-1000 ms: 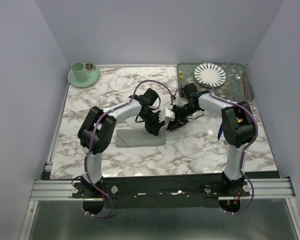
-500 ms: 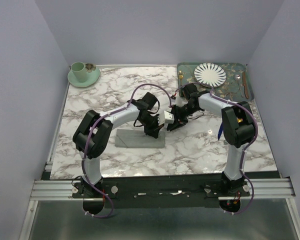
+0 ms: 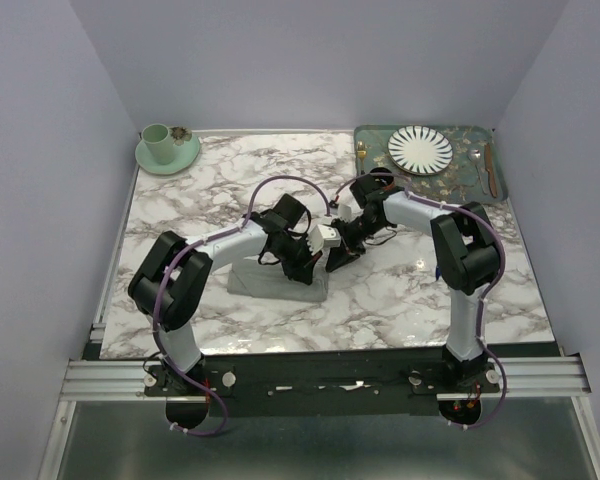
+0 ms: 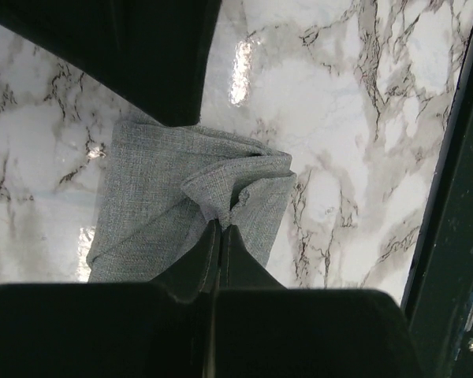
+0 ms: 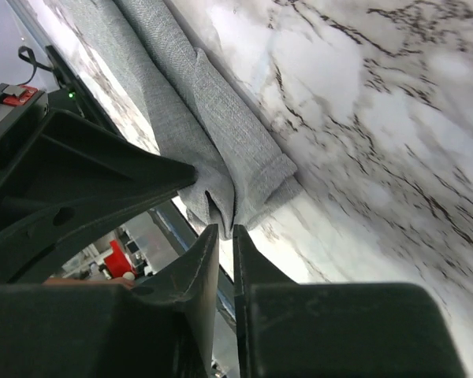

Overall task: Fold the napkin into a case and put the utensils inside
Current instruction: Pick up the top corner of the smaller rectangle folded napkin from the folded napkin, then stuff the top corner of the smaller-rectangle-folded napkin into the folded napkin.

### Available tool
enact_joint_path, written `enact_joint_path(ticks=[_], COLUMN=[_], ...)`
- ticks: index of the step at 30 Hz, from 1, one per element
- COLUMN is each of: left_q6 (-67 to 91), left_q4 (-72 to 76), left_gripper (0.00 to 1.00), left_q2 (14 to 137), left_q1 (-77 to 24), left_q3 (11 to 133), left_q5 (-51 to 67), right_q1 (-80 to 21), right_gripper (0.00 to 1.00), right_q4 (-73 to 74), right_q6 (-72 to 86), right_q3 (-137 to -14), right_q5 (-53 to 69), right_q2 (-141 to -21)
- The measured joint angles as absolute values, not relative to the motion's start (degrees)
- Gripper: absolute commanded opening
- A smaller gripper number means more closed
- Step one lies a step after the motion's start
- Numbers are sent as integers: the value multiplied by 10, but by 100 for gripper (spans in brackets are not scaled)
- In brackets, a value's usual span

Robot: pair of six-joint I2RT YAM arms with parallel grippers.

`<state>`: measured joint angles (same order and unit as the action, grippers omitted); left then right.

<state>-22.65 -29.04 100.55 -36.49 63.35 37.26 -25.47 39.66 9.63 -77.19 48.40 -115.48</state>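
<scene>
Left end effector [image 4: 221,227]: fingers pressed together, pinching a raised fold of the napkin [image 4: 150,181]. Right end effector [image 5: 221,230]: fingers a narrow slit apart, tips at the napkin's folded end; whether they grip the cloth cannot be told. Napkin lies folded into a long strip on the marble bench [image 4: 339,102], near its middle, where both wrists meet.

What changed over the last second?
The left gripper moved slightly toward the near edge, and its fingers closed on a fold at the end of the napkin. The right gripper shifted left to that same end with its fingers narrowing; whether it grips is unclear. The napkin's right end shifted slightly toward the near edge; cup, plate and tray stayed put.
</scene>
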Motion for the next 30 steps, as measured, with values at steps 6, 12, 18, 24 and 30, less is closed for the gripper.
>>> enact_joint_path(ticks=[6,12,18,24,30], left_q6=[-169,-120,-81,-47,-10], left_q4=[-260,-241,-227,-225,-225], left_gripper=[0,0,0,0,0], left_q2=[1003,988,966,955,957], left_q1=[-365,-365,-365,-357,-337], left_q3=[612,590,575,554,535], left_q5=[370,367,364,360,361], right_q1=[-279,-292,-294,-296,-296], right_gripper=[15,14,13,13,13], right_q4=[395,396,407,418,418], right_q6=[106,110,116,113,98], right_q3=[-783,-811,-821,-844,-847], right_q5=[485,484,471,439,429], right_q2=[-1175,-1215,-1241,-1242,-1242])
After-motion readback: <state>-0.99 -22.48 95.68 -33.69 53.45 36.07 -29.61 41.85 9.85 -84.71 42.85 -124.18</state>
